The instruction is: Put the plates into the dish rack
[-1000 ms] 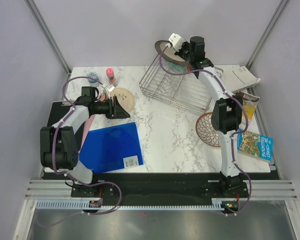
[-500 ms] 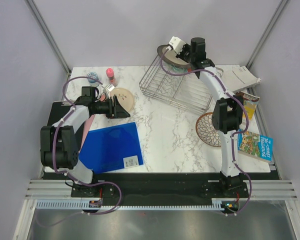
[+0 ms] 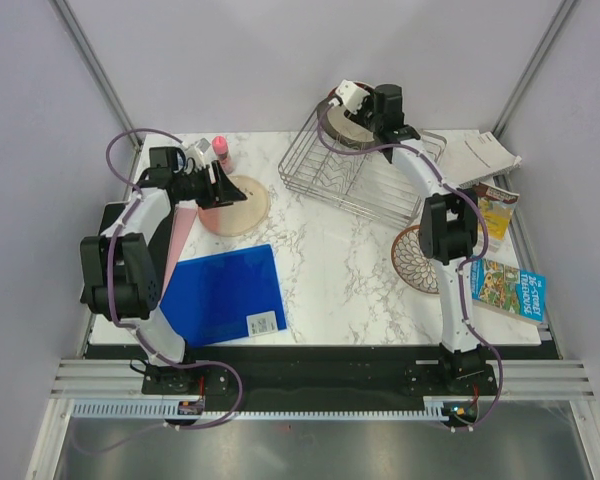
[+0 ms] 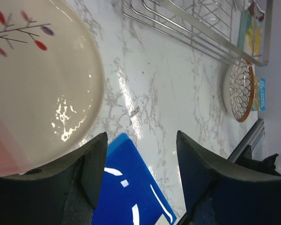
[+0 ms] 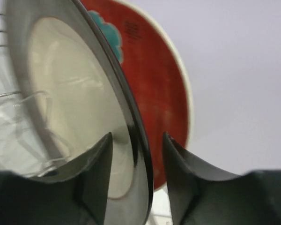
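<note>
The plates look about half loaded. In the top view, the dark-rimmed cream plate (image 3: 342, 128) stands at the upper-left corner of the dish rack (image 3: 380, 180), under the right gripper (image 3: 344, 100). The twig plate (image 3: 238, 208), left of centre by the left gripper (image 3: 218, 186), and the petal-patterned plate (image 3: 410, 262) at right still lie on the table (image 3: 330, 270). On your left wrist view the jaws are spread and empty, with the glossy twig plate at upper left. On your right wrist view the jaws stand apart astride the dark rim, with gaps showing. The red-orange plate (image 5: 154, 93) stands just behind.
</note>
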Motion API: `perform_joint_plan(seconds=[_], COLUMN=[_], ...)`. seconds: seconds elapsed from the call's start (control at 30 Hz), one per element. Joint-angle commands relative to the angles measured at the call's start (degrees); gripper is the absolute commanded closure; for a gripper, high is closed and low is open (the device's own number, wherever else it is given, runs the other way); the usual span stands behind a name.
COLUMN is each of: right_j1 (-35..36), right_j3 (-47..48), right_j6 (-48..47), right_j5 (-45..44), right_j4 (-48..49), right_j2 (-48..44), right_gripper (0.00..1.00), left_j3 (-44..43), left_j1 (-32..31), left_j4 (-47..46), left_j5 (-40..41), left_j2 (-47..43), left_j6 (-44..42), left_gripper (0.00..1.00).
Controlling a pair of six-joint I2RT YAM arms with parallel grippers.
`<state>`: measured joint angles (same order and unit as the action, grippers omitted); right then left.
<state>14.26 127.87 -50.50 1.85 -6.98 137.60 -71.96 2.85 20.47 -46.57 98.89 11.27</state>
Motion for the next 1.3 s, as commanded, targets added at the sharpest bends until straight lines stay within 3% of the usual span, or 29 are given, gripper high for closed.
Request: perform_joint_plan(seconds=[0.0, 0.23, 0.37, 0.6, 0.73, 0.87, 0.93, 1.0, 1.03, 1.07, 1.1, 1.2, 1.23, 1.27], right_j1=[-0.73, -0.73, -0.29, 1.03, 2.87, 4.11, 4.2, 4.98, 6.9, 7.79, 9.8, 13.93, 14.73, 15.44], right_j3=[0.89, -2.27, -6.39, -10.09, -20.01, -30.47, -30.67, -28.22, -27.42, -27.33, -27.5, -24.7, -21.99, -20.4], right_j6=[-0.13, 0.75, 2.59, 10.49, 16.47, 28.32, 38.04, 40.39, 41.7, 42.49, 43.2, 42.6, 41.89, 41.28], right_j5=[-8.78, -11.61, -11.95, -10.9, -9.68, 5.74, 14.72, 28.04, 29.43, 30.83, 33.2, 32.78, 32.61, 32.52], right_j4=[14.27, 20.78, 24.11, 22.54, 24.83, 15.99, 9.65, -2.03, -7.38, -8.04, -8.13, -8.22, -8.31, -8.31], right_j2=[1.18, -1.53, -6.1, -16.03, -25.94, -34.14, -34.42, -32.06, -29.26, -28.01, -25.48, -19.24, -17.47, -15.89], right_gripper=[0.41, 0.28, 0.2, 0.17, 0.15, 0.15, 0.15, 0.14, 0.19, 0.31, 0.37, 0.54, 0.68, 0.74], left_j3=[-2.83, -0.29, 1.82, 2.53, 4.02, 5.17, 5.43, 5.52, 5.43, 4.82, 4.38, 3.59, 3.67, 3.76], left_j1=[1.19, 1.72, 2.24, 3.47, 3.83, 4.35, 4.62, 5.32, 5.41, 5.41, 5.58, 6.72, 7.25, 8.47], left_j4=[-0.52, -1.04, -0.69, 1.33, 2.65, 3.43, 3.7, 3.87, 3.79, 3.96, 3.96, 3.79, 3.96, 3.96], left_j5=[3.94, 6.57, 12.27, 20.63, 25.03, 28.54, 29.51, 30.4, 30.39, 29.87, 29.52, 27.24, 26.1, 23.39], left_j2=[1.21, 0.6, 0.86, 2.45, 2.53, 2.1, 1.83, 2.36, 2.71, 2.88, 2.8, 0.88, 0.34, -0.19], left_j6=[2.79, 4.55, 6.04, 8.07, 8.86, 9.74, 10.35, 10.97, 10.71, 10.36, 9.66, 9.3, 9.3, 9.21], left_gripper=[0.33, 0.31, 0.3, 0.3, 0.33, 0.34, 0.34, 0.34, 0.35, 0.36, 0.37, 0.49, 0.63, 0.68])
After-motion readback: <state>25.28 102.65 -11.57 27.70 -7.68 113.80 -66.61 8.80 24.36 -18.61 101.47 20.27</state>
